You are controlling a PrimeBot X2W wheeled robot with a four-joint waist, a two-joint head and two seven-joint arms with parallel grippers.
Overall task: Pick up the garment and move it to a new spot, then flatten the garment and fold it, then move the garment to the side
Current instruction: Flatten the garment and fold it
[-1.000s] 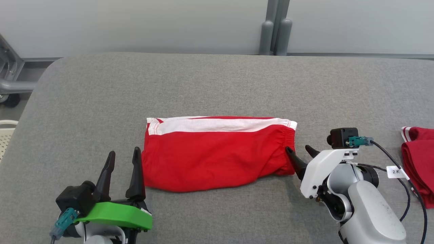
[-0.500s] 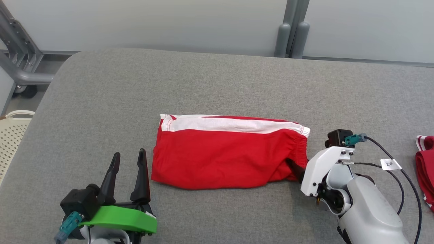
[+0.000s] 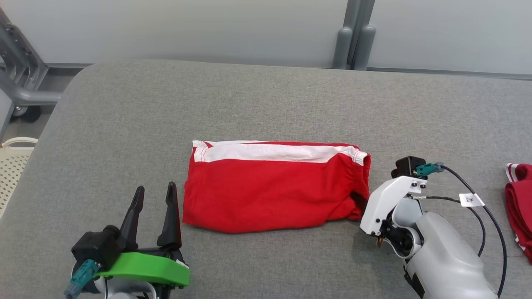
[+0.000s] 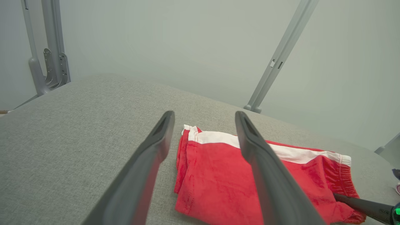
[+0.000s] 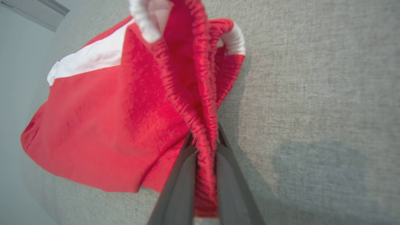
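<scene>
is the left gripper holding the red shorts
No, the left gripper stands open and empty just beside the red shorts, which lie on the grey table.

Garment (image 3: pixel 270 191) on table (image 3: pixel 266 104); left hand (image 3: pixel 155 187) at left, right hand (image 3: pixel 358 200) at right.

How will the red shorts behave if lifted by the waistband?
Probably floppy: the red shorts bunch where the right end effector pinches the elastic waistband. Lifted there, the folded layers would likely drape open. Seemingly light thin cloth.
</scene>
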